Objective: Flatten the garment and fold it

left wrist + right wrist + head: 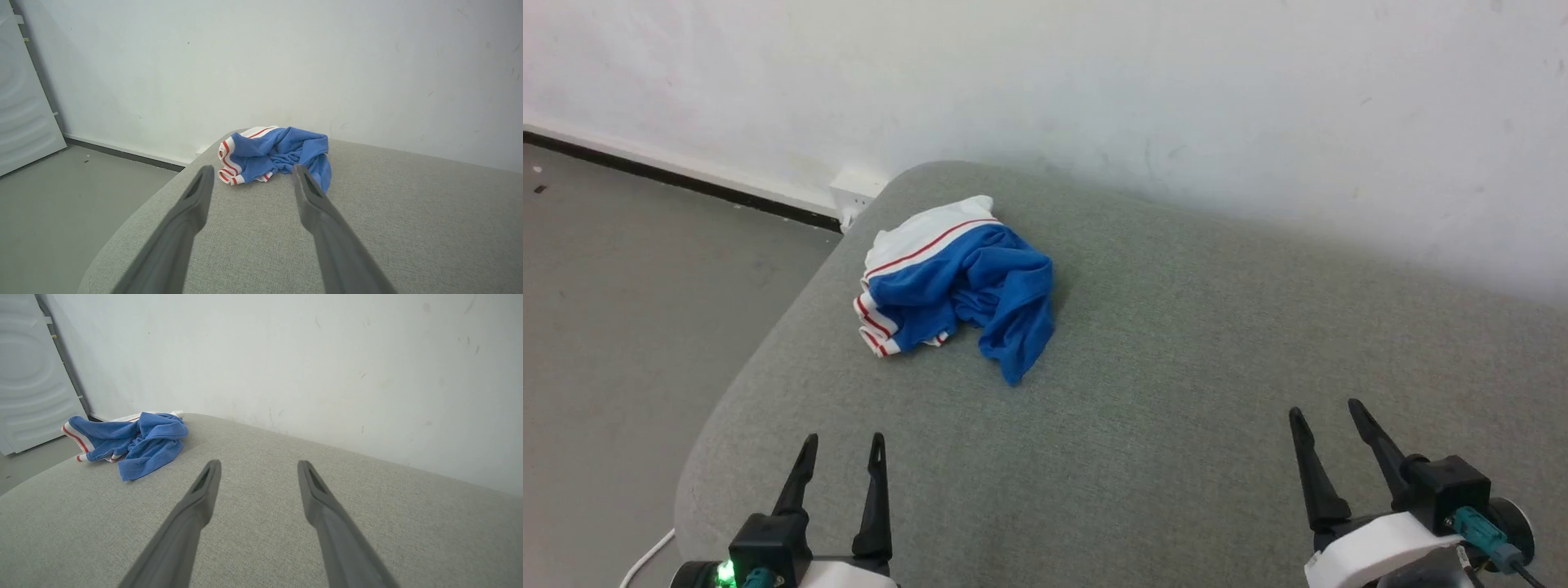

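Crumpled garment (956, 282) on grey cushion (1176, 384), left pincer (844, 438) and right pincer (1323, 407) agape

The left hand (252, 168) hangs over a grey upholstered surface (408, 228), its two dark fingers (184, 228) spread wide apart with nothing between them. Beyond the fingertips, near the surface's rounded far-left corner, the garment (278, 153) lies in a crumpled heap: blue cloth bunched on top, with white edging and red stripes showing on its left side. A white wall (286, 61) rises close behind it. To the left lie a grey floor (61, 196), a dark baseboard (122, 154) and a white ribbed panel (20, 102).
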Motion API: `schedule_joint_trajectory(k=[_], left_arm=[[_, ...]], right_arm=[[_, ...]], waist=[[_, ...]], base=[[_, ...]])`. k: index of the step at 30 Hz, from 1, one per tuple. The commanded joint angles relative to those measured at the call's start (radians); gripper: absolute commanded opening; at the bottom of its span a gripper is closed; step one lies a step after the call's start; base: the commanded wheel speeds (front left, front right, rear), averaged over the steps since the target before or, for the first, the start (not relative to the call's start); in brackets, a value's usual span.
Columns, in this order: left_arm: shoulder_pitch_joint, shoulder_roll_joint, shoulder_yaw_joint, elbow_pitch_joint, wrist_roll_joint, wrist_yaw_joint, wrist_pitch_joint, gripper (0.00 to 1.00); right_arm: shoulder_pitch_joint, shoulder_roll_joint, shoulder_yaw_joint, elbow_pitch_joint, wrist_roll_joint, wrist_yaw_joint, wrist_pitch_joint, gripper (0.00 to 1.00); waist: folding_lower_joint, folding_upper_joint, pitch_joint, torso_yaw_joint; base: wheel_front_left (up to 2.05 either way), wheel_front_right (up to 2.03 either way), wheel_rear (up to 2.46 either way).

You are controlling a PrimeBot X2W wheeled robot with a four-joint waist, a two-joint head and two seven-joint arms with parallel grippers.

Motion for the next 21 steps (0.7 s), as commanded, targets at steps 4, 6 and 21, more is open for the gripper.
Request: schedule_joint_trajectory(k=[4, 6, 21], left_arm=[[0.016, -0.004, -0.003, 0.009, -0.016, 0.004, -0.017, 1.00], [0.018, -0.004, -0.004, 0.011, -0.018, 0.005, -0.021, 1.00], [0.033, -0.004, -0.013, 0.016, -0.032, 0.009, -0.053, 1.00]], right_arm=[[0.011, 0.002, -0.001, 0.011, 0.007, -0.001, -0.017, 1.00], [0.012, 0.003, -0.002, 0.013, 0.007, -0.001, -0.021, 1.00], [0.016, 0.003, -0.002, 0.034, 0.011, -0.001, -0.053, 1.00]], waist=[[0.0001, -0.0001, -0.002, 0.022], [0.0001, -0.0001, -0.003, 0.029], [0.0001, -0.0001, -0.003, 0.084]], base=[[0.00, 0.00, 0.00], [0.00, 0.00, 0.00], [0.00, 0.00, 0.00]])
